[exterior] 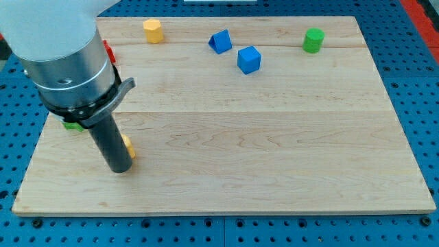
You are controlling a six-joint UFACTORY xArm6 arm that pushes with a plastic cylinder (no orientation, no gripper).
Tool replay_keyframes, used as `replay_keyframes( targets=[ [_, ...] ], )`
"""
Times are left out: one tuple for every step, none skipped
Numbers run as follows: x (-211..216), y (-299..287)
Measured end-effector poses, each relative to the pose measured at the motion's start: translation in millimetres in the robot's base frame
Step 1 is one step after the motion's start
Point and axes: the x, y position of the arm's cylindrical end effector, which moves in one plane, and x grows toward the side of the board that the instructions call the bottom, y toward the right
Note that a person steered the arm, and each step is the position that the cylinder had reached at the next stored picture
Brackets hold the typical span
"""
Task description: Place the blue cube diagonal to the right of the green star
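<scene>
1. Your arm ends in a plain rod with no claw on it, so nothing is open, closed or held. My tip (120, 167) sits low at the view's left of the counter (274, 158), touching or just beside a yellow block (127, 147) that the rod mostly hides.

2. The blue cube (249, 60) stands near the view's top, a little right of centre and well apart from the tip. A blue wedge (220, 42) sits just to its upper left, close but not touching.

3. A green piece (70, 124) peeks out at the left edge behind the arm. Judging by the task, that is probably the star, though too little shows to confirm its shape. A red block (108, 51) is half hidden higher up.

4. First risk: the tip leaves with the yellow block dragged along, since the two are so close. Pull clear of it before you head across.

5. Second risk: approaching the cube from the upper left would clip the wedge and shove both together. Come round to the cube's right side instead.

6. Third risk: an off-centre push spins the cube and it slips off the tip, so the long diagonal run drifts.

7. Fourth risk: overshoot near the goal knocks the green piece or the yellow block out of place.

8. A yellow hexagonal block and a green cylinder (313, 40) stand along the top, out of the likely path.
</scene>
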Motion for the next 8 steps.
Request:
replay_keyframes(
  targets=[
    [-10.8,80.9],
    [-28.1,135.1],
    [-37.0,142.9],
    [-45.1,156.2],
    [-49.7,173.8],
    [-77.4,205.4],
    [-119.5,229.7],
    [-173.1,231.7]
  ],
)
